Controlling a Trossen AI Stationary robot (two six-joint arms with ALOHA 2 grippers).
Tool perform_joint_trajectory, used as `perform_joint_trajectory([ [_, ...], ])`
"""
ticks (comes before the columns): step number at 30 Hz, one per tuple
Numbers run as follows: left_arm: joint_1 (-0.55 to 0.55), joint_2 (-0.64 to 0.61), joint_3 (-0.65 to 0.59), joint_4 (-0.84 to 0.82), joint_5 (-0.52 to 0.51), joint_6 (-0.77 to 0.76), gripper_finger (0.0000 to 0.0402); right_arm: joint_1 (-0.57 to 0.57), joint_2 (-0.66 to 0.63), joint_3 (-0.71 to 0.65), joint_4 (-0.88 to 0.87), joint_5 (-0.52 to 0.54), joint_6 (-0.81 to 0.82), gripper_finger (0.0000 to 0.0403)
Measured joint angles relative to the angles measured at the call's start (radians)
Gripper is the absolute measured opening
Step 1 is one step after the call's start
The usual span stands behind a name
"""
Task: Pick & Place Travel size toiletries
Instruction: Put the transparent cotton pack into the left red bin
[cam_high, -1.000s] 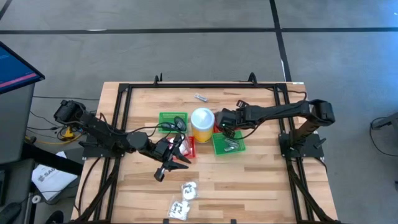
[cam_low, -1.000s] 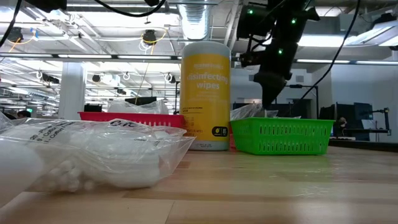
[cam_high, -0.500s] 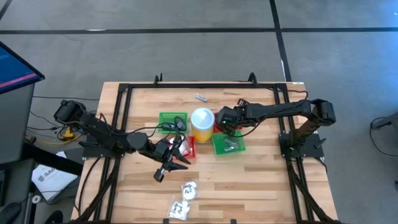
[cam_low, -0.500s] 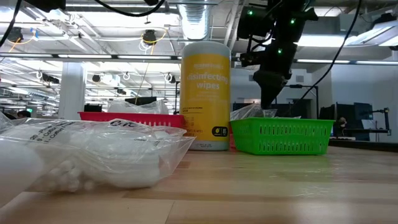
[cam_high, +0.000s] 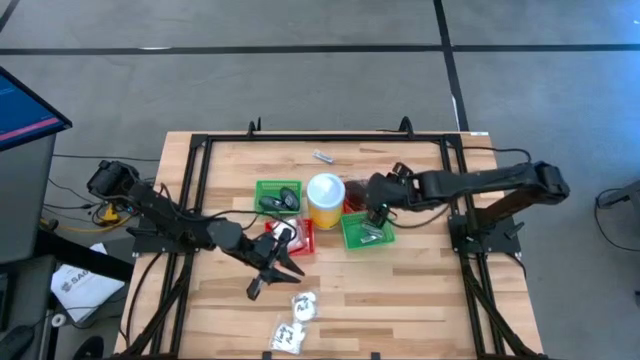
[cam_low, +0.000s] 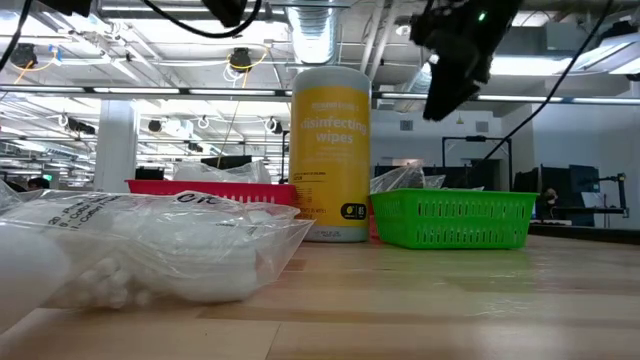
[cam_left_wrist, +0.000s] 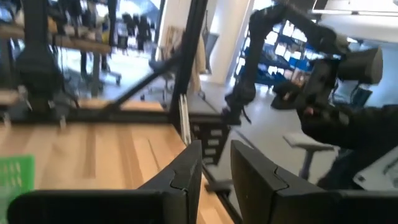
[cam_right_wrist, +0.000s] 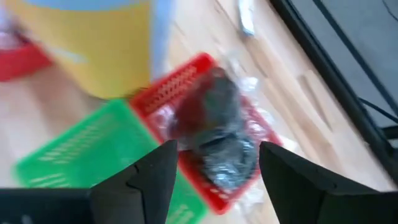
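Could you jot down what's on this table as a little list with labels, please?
Middle: yellow disinfecting wipes canister
Baskets: green basket left of the canister; red basket holding a clear bag of dark pieces; another green basket to the right
Near edge: packets of white pieces
Left hand: beside the packets, holding nothing
Right hand: open, above the right green basket

Yellow canister — green basket, red basket.

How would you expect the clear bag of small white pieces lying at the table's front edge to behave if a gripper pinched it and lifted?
The clear bag of white pieces looks crinkled and slack, so it would probably sag and fold. Its glossy film may slip. The loose contents would likely shift downward.
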Motion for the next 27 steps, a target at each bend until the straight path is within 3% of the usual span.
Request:
perform_joint_trajectory([
  [14,-0.031,0.175,0.000,-0.035,0.001,-0.150,0.0076,0.279,0.005,0.002,0.017,0.000,0.144,0.0216],
  [19,-0.036,0.257,0.000,-0.033,-0.001,-0.252,0.0076,0.344,0.028,0.001,0.025,0.000,0.185,0.0216],
  [27,-0.037,0.358,0.034,-0.032,0.000,-0.277,0.0076,0.412,0.047,0.000,0.021,0.005,0.236,0.0206],
])
